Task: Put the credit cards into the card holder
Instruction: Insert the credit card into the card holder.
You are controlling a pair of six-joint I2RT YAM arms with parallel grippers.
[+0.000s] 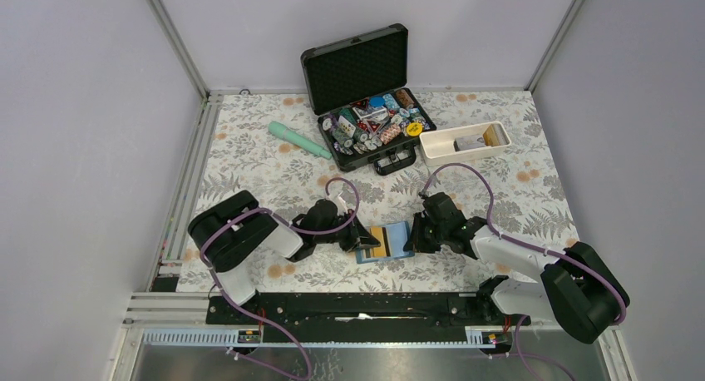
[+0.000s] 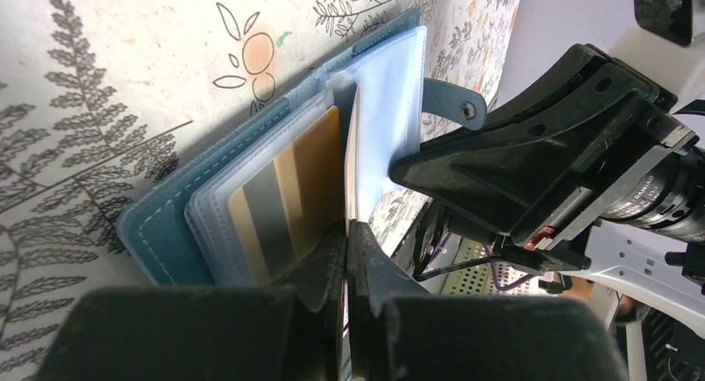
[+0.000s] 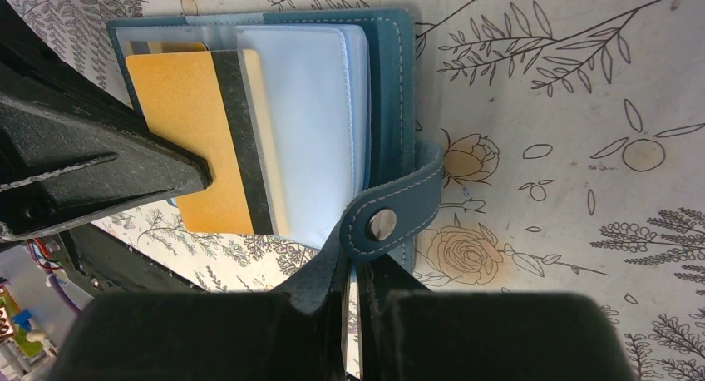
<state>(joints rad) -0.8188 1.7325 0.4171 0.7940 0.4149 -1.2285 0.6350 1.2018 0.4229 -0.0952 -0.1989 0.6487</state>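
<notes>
While the card holder (image 1: 399, 231) lies open on the tabletop (image 1: 274, 177) at about 6 o'clock, close to the arm bases, I have a hand at each end of it. My left hand (image 2: 347, 231), at the holder's 9 o'clock, is clenched on something thin that shows only edge-on from its own wrist. From the right wrist view I take that to be the orange-gold card (image 3: 175, 131). Its far edge is tucked under a clear sleeve (image 3: 299, 123) and most of it is bare. My right hand (image 3: 353, 269), at the holder's 3 o'clock, is shut and pressed on the holder beside the snap strap (image 3: 391, 206), pinning that side. Another striped card (image 2: 283, 198) seems to sit in the pocket beneath.

I judge the step in hand to be sliding this card home. To do it well I'd push straight toward 3 o'clock, keeping the card flat and level with the pocket mouth so it neither rides over the sleeve nor buckles it. I'd hold the holder firm against the push, or it will likely skate across the tabletop. I'd release only once the card is mostly in, then nudge the rest with the closed hand.
</notes>
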